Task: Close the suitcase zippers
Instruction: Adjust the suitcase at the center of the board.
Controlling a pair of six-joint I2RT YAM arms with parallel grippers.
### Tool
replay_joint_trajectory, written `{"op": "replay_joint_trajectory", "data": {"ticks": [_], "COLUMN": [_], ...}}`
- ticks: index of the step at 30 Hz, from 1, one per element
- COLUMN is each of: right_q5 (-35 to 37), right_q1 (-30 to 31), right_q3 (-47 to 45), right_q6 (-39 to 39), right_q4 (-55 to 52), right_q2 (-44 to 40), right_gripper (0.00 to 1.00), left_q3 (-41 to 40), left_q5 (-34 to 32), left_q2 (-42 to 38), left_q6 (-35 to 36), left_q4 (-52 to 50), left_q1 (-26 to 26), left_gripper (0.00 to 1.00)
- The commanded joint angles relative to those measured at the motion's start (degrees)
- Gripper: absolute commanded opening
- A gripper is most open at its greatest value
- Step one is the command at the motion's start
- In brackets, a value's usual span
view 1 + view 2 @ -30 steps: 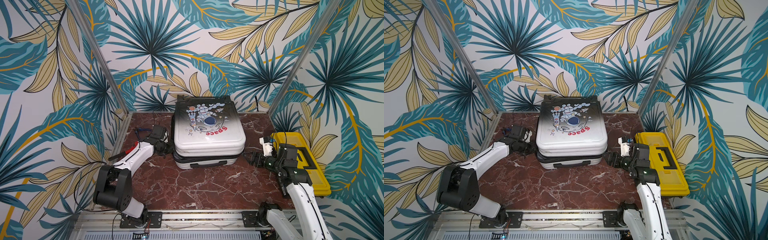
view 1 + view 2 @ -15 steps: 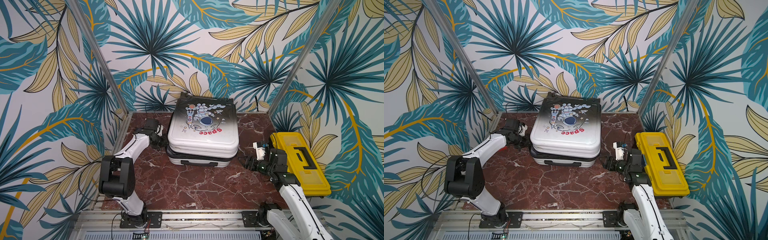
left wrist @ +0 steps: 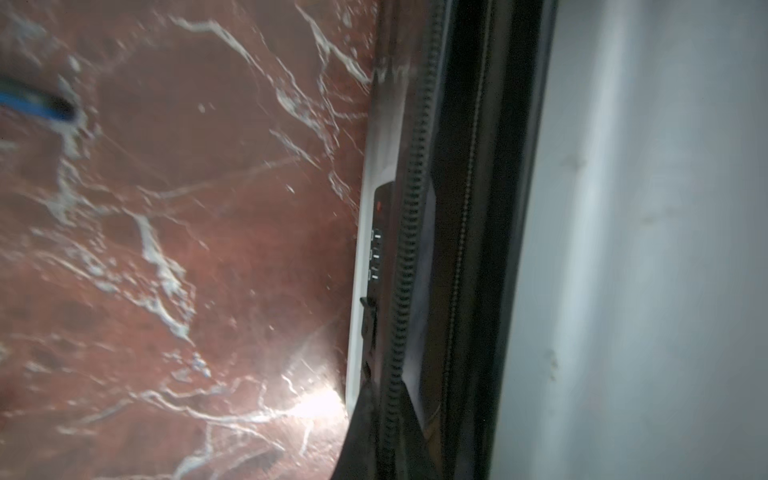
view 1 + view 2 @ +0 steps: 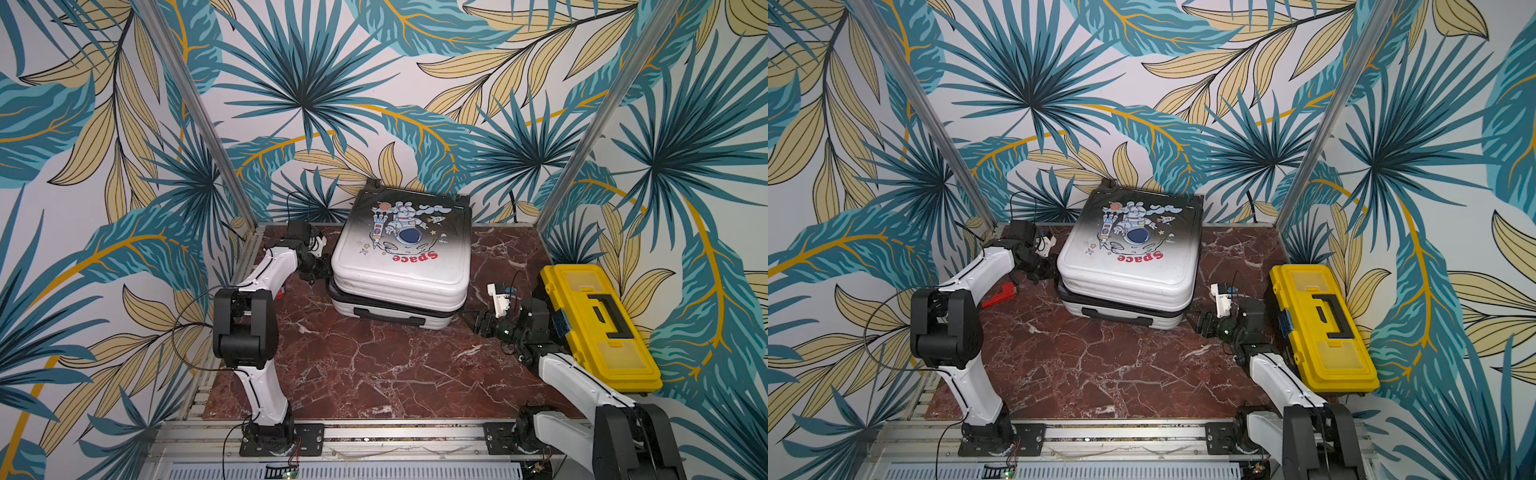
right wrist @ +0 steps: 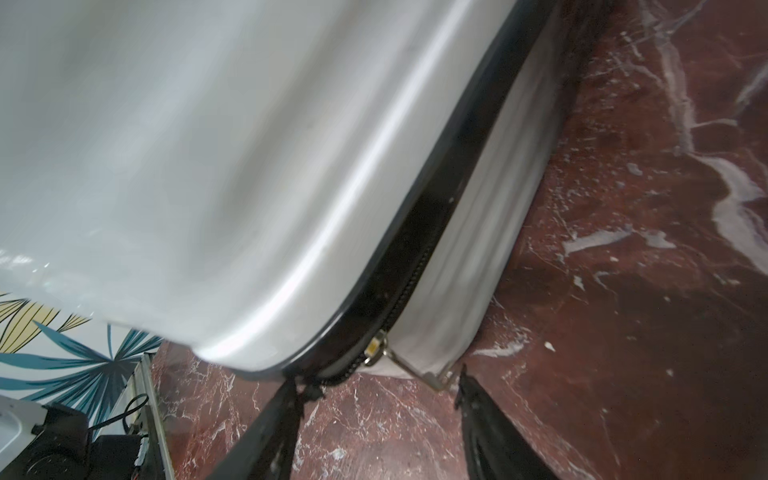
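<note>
1. The suitcase (image 4: 401, 266) lies flat on the marble table (image 4: 374, 365) with its print up. It sits toward the back wall, between the two arms, and the yellow toolbox (image 4: 598, 328) sits apart at the right edge (it has no part in this job).
2. The lid is down on the base. In both top views, though, the upper shell sits slightly askew over the lower one, with a dark gap along the front, so I judge the case folded shut but not zipped all round.
3. In the right wrist view the zippers (image 5: 409, 282) look meshed along one side, up to a slider (image 5: 375, 347) parked at a rounded corner. Past the slider the track appears parted.
4. The right gripper (image 4: 478, 322) sits low at the front right corner with its fingers spread. The thin metal pull tab (image 5: 409, 368) sticks out between them, close to one finger but not pinched.
5. The left gripper (image 4: 323, 269) is against the case's left side with its fingers (image 3: 361, 432) pressed together at the track, beside the combination lock (image 3: 376, 249). I cannot tell whether they pinch a pull there. Two lines of track seem to run apart along that side, with a dark strip between them.
6. What is left, as I read it, is to take the tab, draw the slider round the corner and along the front, and close the left side. That puts the task at midway at best.
</note>
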Motion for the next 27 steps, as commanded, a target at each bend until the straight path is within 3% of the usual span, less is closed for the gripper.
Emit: {"op": "replay_joint_trajectory", "data": {"ticks": [1, 6, 14, 20, 27], "right_q5": [0.7, -1.8, -4.7, -4.7, -4.4], "right_q1": [1.8, 2.3, 2.3, 2.2, 1.5], "right_q3": [-2.2, -3.6, -4.6, -4.4, -4.2], "right_q6": [1.1, 2.5, 2.4, 2.5, 4.0], "right_q4": [16.7, 30.6, 41.8, 44.3, 46.8], "right_q2": [4.9, 12.1, 20.2, 21.7, 23.6], "right_gripper": [0.59, 0.55, 0.47, 0.44, 0.34], "left_q3": [3.1, 3.8, 3.7, 3.5, 2.4], "left_q5": [-1.8, -0.4, 1.1, -0.2, 0.5], "left_q2": [3.4, 4.4, 3.7, 2.9, 0.9], "left_q6": [3.7, 5.9, 11.0, 16.5, 18.6], "left_q4": [-0.1, -0.1, -0.7, -4.2, -5.9], "left_q1": [0.0, 0.1, 0.0, 0.3, 2.0], "left_gripper": [0.0, 0.0, 0.0, 0.0, 0.0]}}
